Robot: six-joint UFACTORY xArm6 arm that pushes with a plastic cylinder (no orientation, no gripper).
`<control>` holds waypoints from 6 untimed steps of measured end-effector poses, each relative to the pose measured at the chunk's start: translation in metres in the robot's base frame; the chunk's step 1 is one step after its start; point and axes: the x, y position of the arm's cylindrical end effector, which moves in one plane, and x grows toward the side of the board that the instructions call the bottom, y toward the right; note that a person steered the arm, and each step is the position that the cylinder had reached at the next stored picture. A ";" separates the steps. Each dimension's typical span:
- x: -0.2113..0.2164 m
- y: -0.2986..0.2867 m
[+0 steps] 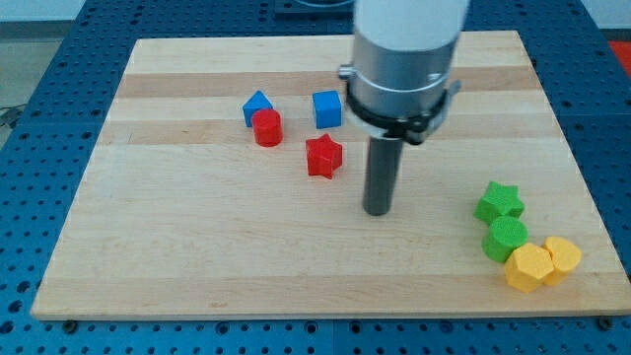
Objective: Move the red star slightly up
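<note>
We are seeing no readable writing. The red star [323, 156], solid red, is lying on the surface [197, 256], probably just clear of my tip [378, 211] at its lower right; the rod is carrying no jaws.

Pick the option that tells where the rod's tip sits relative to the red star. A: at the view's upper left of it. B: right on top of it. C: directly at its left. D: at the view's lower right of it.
D: my tip rests on the board to the right of and below the red star, apart from it.
</note>
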 end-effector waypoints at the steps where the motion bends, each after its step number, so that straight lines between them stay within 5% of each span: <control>1: 0.004 -0.023; 6: -0.017 -0.052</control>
